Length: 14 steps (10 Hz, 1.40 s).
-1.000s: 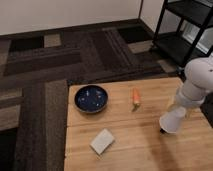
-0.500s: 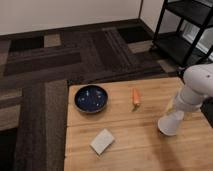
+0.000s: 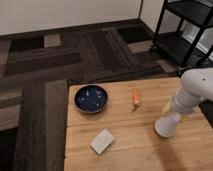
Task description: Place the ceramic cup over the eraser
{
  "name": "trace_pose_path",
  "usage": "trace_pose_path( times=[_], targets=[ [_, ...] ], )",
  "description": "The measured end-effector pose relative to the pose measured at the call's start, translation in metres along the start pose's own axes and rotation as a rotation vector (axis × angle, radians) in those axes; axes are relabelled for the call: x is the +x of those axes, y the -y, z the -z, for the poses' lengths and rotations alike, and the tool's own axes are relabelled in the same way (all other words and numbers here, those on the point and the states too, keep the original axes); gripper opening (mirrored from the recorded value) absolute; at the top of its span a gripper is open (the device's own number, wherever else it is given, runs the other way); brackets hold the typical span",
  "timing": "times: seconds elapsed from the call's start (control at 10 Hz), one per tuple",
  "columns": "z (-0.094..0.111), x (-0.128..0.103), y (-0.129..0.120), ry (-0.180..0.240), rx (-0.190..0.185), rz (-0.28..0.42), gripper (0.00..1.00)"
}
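The white ceramic cup (image 3: 167,126) stands upside down, wide end down, on the wooden table (image 3: 130,145) at the right. My gripper (image 3: 174,112) comes down from the white arm (image 3: 196,87) and is shut on the cup's narrow upper end. The black eraser is hidden; no part of it shows beside the cup.
A dark blue bowl (image 3: 91,98) sits at the table's back left. An orange carrot (image 3: 135,97) lies behind the cup. A pale grey-beige block (image 3: 102,141) lies at the front middle. A black shelf rack (image 3: 187,30) stands beyond the table's right side, over patterned carpet.
The cup and gripper have shifted slightly left and down toward the table surface. A small dark spot by the cup's left base one second ago no longer shows.
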<state>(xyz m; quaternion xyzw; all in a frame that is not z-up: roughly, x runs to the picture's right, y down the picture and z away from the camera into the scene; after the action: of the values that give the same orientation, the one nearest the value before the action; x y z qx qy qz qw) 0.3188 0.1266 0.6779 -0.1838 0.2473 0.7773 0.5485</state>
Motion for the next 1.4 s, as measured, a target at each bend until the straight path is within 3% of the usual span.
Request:
trace_pose_path(
  times=[0.4,0.6,0.7,0.9,1.1,1.3,1.4],
  targets=[
    [-0.011,-0.004,0.0,0.011,0.035,0.019,0.0],
    [-0.012,-0.004,-0.001,0.014,0.036,0.022,0.01],
    [-0.012,-0.004,-0.001,0.015,0.036,0.022,0.1],
    [-0.012,-0.004,-0.001,0.015,0.036,0.022,0.42],
    [-0.012,-0.004,-0.001,0.015,0.036,0.021,0.68],
    [-0.012,-0.004,0.0,0.015,0.037,0.022,0.8],
    [-0.012,-0.004,0.0,0.014,0.037,0.021,0.8]
  ],
)
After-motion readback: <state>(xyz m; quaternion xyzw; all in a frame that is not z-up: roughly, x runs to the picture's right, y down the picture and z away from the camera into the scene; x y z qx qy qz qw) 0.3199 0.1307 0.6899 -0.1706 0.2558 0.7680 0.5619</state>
